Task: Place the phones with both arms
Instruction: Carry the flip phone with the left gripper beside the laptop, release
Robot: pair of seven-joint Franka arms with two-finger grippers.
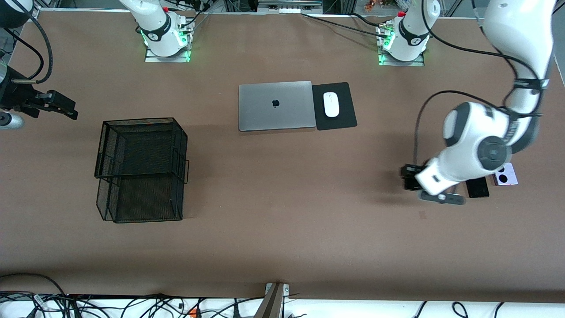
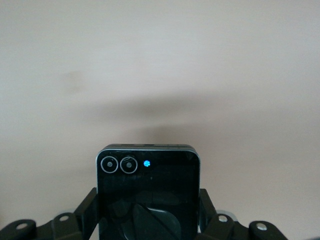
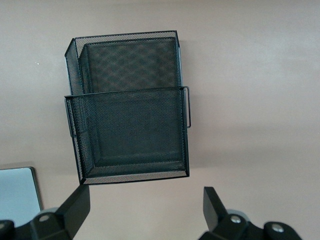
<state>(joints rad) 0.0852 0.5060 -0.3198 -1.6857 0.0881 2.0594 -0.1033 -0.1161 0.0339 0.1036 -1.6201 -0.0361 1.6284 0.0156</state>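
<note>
At the left arm's end of the table, the left gripper [image 1: 411, 176] is clamped on the small squarish black phone [image 2: 147, 192], gripped by its edges — likely so it lifts flat. Beside it lie the long slim black phone [image 1: 478, 187] and the lilac-white phone [image 1: 506, 174]. Over the other end, the right gripper [image 3: 145, 210] waits with jaws wide and empty above the black mesh basket [image 1: 141, 170] — presumably the destination
</note>
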